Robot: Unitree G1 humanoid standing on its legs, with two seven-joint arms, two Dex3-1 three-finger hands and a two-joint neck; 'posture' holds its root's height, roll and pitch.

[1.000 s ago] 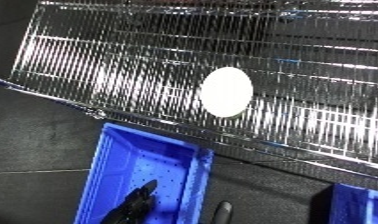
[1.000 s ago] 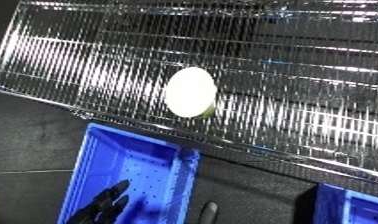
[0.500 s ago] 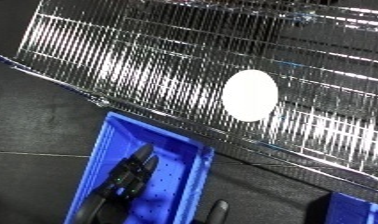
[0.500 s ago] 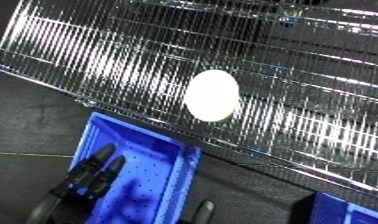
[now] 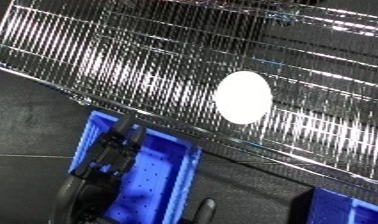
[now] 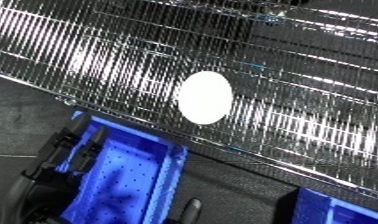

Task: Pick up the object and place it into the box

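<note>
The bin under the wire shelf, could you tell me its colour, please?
Bright blue bin, clearest in left eye view.

Black left hand [image 5: 110,160], blocky segmented fingers, dark glossy casing, grey rounded forearm below

Left hand [image 5: 110,160] occupies the blue bin [image 5: 159,185] opening. Wire rack [image 5: 123,65] surface lies unobstructed around the white oval object [image 5: 243,97].

Oval object [image 5: 243,97] lies on the wire rack [image 5: 123,60], which spans the far side, running left to right. Bin [image 5: 154,185] sits near and left of the object, just in front of the rack's near edge. Left hand [image 5: 105,160] over the bin's left wall. Second bin [image 6: 341,210] at near right corner.
</note>
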